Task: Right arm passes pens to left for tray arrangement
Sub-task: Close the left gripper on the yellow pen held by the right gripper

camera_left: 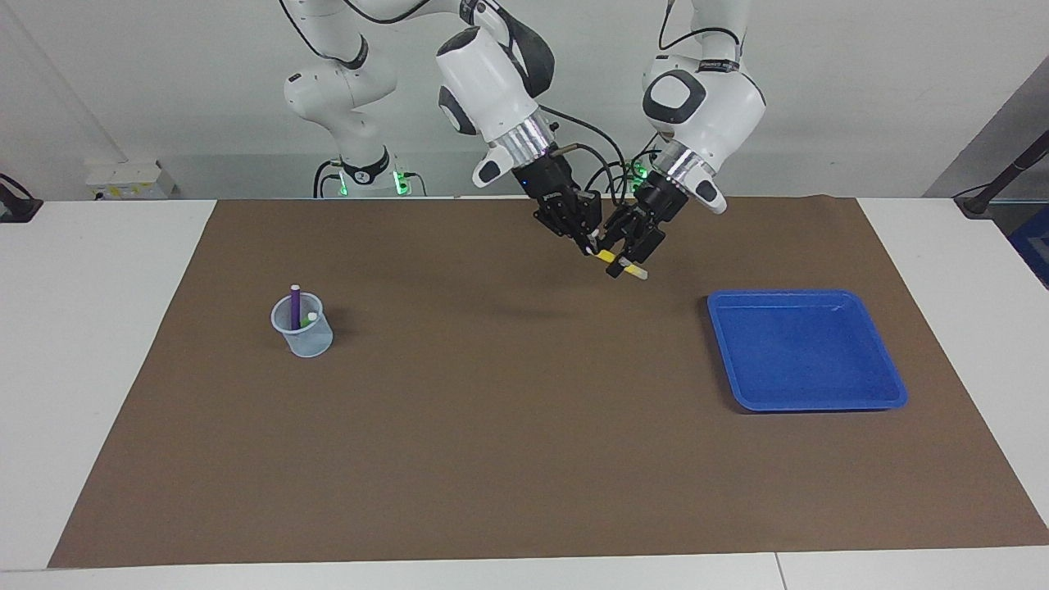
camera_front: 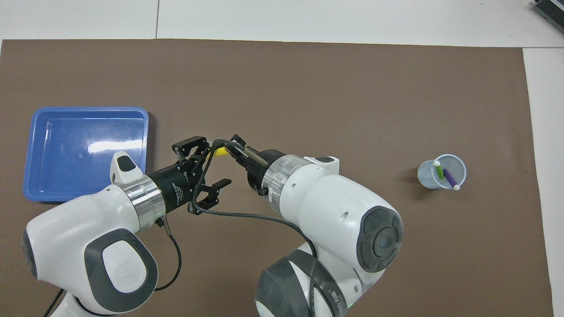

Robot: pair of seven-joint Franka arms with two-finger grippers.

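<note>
We've got the right claw [camera_left: 592,243] clamped on the short yellow marker pen [camera_left: 616,263], airborne over the brown surface mat [camera_left: 492,451]. Pen's long axis points at the left claw [camera_left: 624,256], whose open fingers straddle its free pale end. Shallow bright-blue plastic tray [camera_left: 889,385] waits empty to the left of the left claw.

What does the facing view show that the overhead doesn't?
Facing only: both arm bases, the wall, and the height of the handover above the mat, with the pale tip of the yellow pen poking out past the left gripper.
Overhead only: down into the cup, green pen and purple pen lying apart.
Both: right gripper shut on the yellow pen, left gripper around it, blue tray bare.
</note>
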